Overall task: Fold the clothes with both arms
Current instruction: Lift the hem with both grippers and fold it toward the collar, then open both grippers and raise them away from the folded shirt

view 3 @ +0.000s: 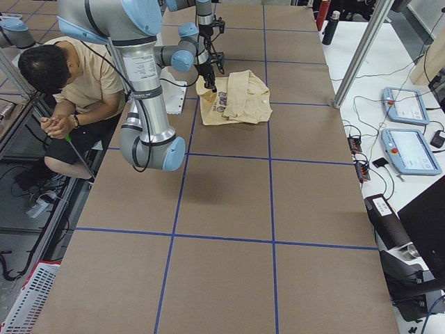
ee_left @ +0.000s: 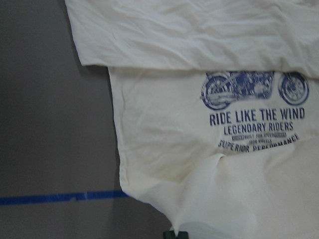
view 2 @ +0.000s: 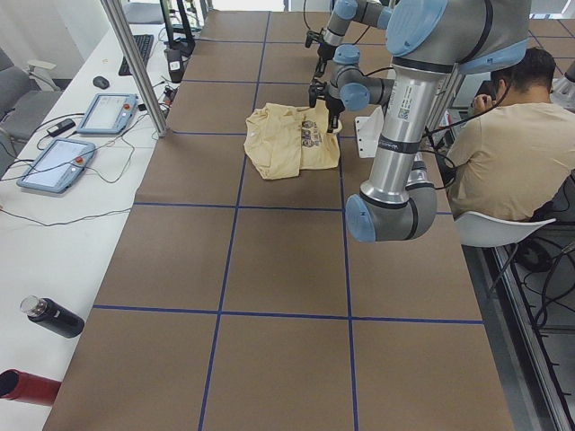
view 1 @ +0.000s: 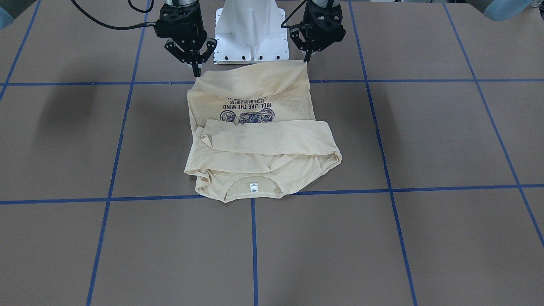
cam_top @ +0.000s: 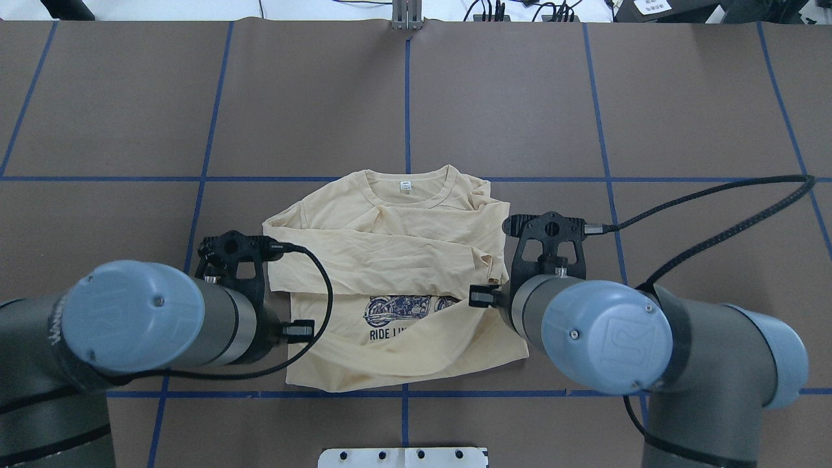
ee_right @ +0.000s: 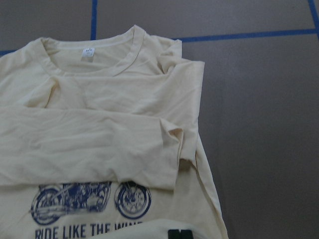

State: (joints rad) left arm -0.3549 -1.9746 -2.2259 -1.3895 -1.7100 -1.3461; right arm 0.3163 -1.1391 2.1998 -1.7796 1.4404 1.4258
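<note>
The pale cream-yellow T-shirt (view 1: 263,144) lies on the brown table with its sleeves folded across the chest. Its neck label (view 1: 254,185) faces away from the robot, and the navy motorcycle print (cam_top: 403,311) shows below the sleeves. My left gripper (view 1: 306,59) is shut on one corner of the hem, held a little above the table. My right gripper (view 1: 196,72) is shut on the other hem corner. The hem between them is lifted and sags over the print. In the overhead view both wrists hide the fingers. The left wrist view has cloth (ee_left: 214,199) bunched at a fingertip (ee_left: 175,234).
The white base pedestal (view 1: 250,34) stands just behind the lifted hem. Blue tape lines (view 1: 254,246) divide the table. A seated person (view 2: 508,153) is beside the robot. Control tablets (view 2: 54,162) and bottles (view 2: 49,316) lie on the side bench.
</note>
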